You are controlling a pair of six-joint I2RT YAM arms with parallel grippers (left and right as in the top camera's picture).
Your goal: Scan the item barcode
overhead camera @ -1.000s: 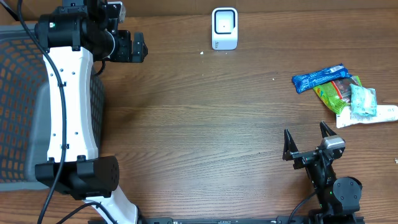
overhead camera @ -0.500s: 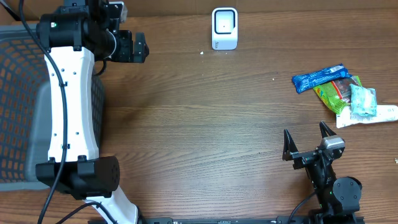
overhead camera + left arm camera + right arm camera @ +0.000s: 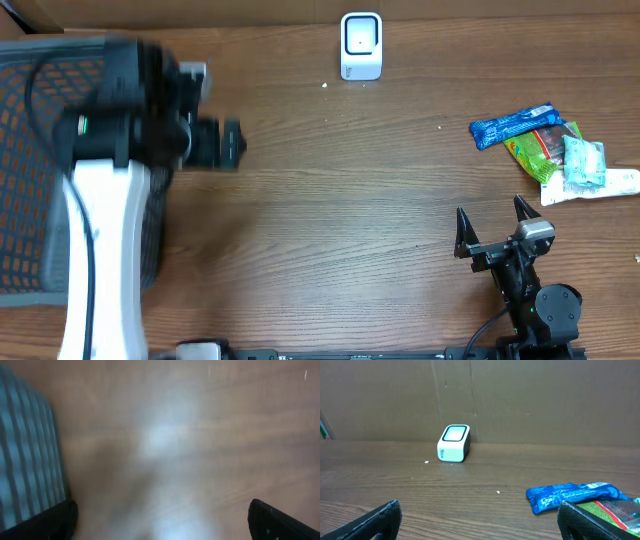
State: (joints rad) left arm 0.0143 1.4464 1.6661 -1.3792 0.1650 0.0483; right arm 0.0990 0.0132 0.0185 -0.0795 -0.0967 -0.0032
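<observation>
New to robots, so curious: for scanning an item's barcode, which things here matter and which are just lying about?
For the job: small white box-shaped barcode scanner; heap of colourful plastic snack packets; left end effector and right end effector, both open.
Just lying about, it seems: dark mesh basket; tiny white crumb; brown cardboard backdrop.

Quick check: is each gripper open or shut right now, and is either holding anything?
Left gripper: open, holding nothing.
Right gripper: open, holding nothing.
</observation>
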